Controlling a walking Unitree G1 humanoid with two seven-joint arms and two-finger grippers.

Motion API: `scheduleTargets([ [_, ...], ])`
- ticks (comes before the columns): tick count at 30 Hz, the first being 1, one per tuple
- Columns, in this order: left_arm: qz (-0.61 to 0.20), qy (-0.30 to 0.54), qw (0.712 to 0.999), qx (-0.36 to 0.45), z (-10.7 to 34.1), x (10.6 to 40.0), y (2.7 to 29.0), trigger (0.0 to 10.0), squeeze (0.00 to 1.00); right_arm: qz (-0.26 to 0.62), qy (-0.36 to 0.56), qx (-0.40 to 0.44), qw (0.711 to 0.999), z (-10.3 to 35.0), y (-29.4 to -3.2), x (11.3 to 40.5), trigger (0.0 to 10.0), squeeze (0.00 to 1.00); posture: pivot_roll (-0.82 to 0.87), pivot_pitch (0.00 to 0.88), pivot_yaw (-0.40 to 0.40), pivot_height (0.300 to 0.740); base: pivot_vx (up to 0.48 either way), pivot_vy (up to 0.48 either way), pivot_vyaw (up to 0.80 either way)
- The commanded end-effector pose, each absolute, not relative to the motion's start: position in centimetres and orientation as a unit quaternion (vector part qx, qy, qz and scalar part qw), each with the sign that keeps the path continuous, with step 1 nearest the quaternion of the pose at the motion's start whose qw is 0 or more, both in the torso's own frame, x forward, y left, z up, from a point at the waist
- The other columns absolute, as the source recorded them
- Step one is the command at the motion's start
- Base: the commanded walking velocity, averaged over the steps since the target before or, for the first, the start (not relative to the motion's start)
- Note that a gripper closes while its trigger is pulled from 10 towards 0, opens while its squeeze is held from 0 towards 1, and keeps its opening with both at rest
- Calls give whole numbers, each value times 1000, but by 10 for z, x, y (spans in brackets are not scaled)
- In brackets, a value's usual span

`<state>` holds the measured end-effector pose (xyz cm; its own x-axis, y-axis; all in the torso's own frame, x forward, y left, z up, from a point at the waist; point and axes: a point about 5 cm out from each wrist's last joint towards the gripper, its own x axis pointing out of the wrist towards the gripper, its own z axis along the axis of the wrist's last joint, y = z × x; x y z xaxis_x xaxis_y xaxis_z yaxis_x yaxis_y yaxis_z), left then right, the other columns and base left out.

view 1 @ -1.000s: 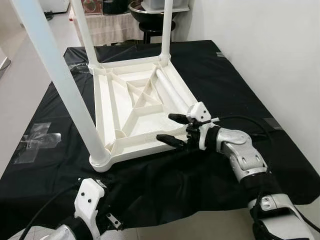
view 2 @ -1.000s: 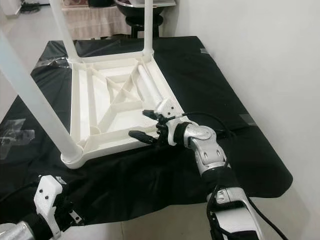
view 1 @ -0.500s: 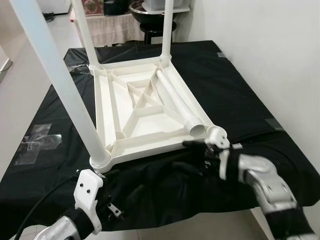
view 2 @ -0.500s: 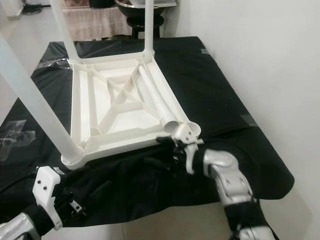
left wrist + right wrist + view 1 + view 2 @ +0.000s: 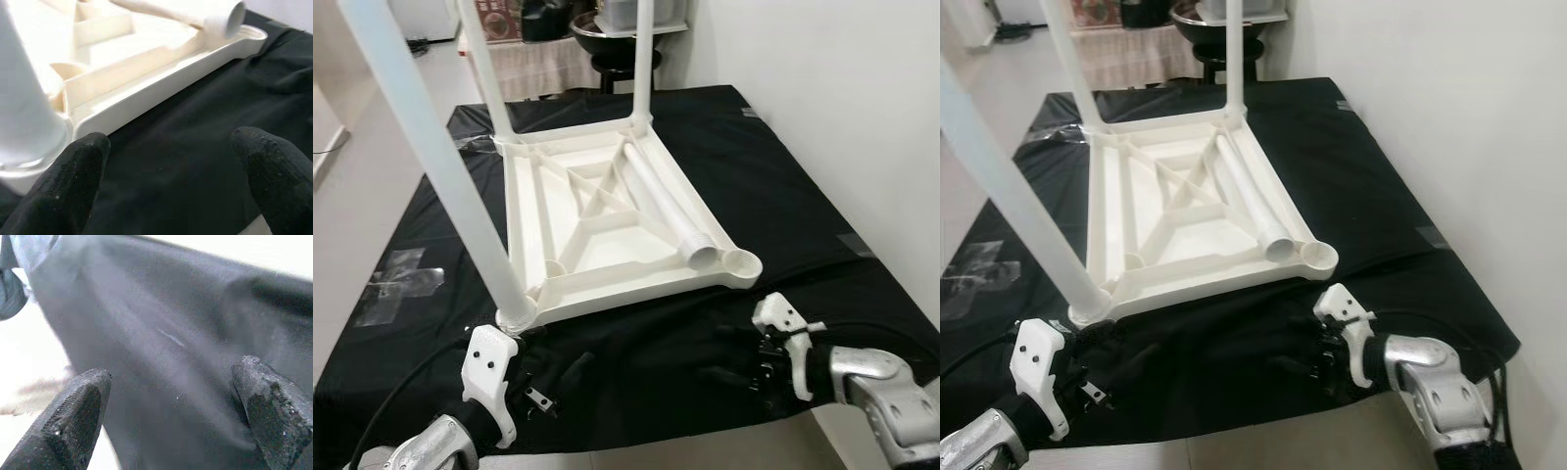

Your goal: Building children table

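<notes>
The white children's table (image 5: 607, 211) lay upside down on the black cloth (image 5: 783, 176) covering the table, three legs standing up and a loose leg (image 5: 668, 211) resting inside its ribbed underside beside the empty corner socket (image 5: 741, 262). The right gripper (image 5: 744, 364) hung low at the cloth's front edge, jaws wide. The left gripper (image 5: 171, 171) (jaws also wide, holding nothing) sat near the front-left corner.

The upright table legs (image 5: 431, 157) are cut off above; the right wrist view is blurred.
</notes>
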<state>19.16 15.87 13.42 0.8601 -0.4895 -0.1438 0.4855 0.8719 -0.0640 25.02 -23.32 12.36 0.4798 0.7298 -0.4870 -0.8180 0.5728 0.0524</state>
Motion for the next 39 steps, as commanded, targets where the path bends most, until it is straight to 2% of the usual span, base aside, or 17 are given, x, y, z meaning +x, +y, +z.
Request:
scheduleTargets([
  [1, -252, 88, 964, 1, 131, 191, 161, 10000, 0, 455, 266, -76, 846, 113, -234, 242, 10000, 0, 4, 137, 15, 740, 0, 0, 0],
  [3, -252, 91, 963, 4, 129, 190, 160, 10000, 0, 483, 288, -81, 823, 112, -237, 227, 10000, 0, 4, 139, 12, 740, 0, 0, 0],
  [4, -252, 91, 963, 4, 129, 190, 160, 10000, 0, 483, 288, -81, 823, 112, -237, 227, 10000, 0, 4, 139, 12, 740, 0, 0, 0],
  [7, -252, 93, 963, 6, 128, 189, 160, 10000, 0, 526, 314, -81, 786, 113, -241, 206, 10000, 0, 5, 140, 15, 740, 0, 0, 0],
  [10, -252, 94, 963, 7, 128, 189, 160, 10000, 0, 541, 317, -81, 775, 114, -242, 200, 10000, 0, 3, 142, 17, 740, 0, 0, 0],
  [12, -254, 97, 962, 10, 128, 189, 162, 10000, 0, 576, 319, -83, 748, 122, -241, 191, 10000, 0, -1, 142, 22, 740, 0, 0, 0],
  [14, -255, 97, 962, 12, 127, 189, 162, 10000, 0, 583, 311, -90, 745, 126, -240, 191, 10000, 0, -1, 142, 23, 740, 0, 0, 0],
  [16, -256, 97, 962, 13, 127, 190, 162, 10000, 0, 578, 293, -90, 757, 130, -239, 198, 10000, 0, 1, 139, 24, 740, 0, 0, 0],
  [17, -257, 96, 961, 14, 127, 191, 161, 10000, 0, 570, 267, -84, 772, 136, -237, 206, 10000, 0, 2, 138, 24, 740, 0, 0, 0],
  [18, -257, 96, 961, 14, 127, 191, 161, 10000, 0, 570, 267, -84, 772, 136, -237, 206, 10000, 0, 2, 138, 24, 740, 0, 0, 0],
  [20, -259, 94, 961, 15, 128, 192, 160, 10000, 0, 563, 195, -60, 801, 153, -230, 223, 10000, 0, 10, 136, 25, 740, 0, 0, 0],
  [24, -261, 93, 961, 16, 128, 193, 158, 10000, 0, 552, 131, -34, 823, 171, -225, 237, 10000, 0, 13, 136, 24, 740, 0, 0, 0],
  [25, -267, 97, 959, 16, 125, 193, 156, 10000, 0, 542, 65, -17, 838, 190, -219, 250, 10000, 0, 17, 136, 23, 740, 0, 0, 0],
  [29, -281, 106, 954, 17, 120, 192, 151, 10000, 0, 521, 20, -9, 854, 203, -215, 264, 10000, 0, 16, 135, 19, 740, 0, 0, 0],
  [35, -291, 115, 950, 21, 112, 191, 144, 10000, 0, 455, 12, -56, 889, 206, -209, 290, 10000, 0, 11, 130, 16, 740, 0, 0, 0],
  [36, -289, 115, 950, 26, 110, 192, 142, 10000, 0, 407, 42, -86, 908, 198, -210, 302, 10000, 0, 14, 128, 13, 740, 0, 0, 0],
  [39, -286, 114, 951, 29, 109, 193, 141, 10000, 0, 353, 66, -106, 927, 191, -215, 315, 10000, 0, 18, 125, 9, 740, 0, 0, 0],
])
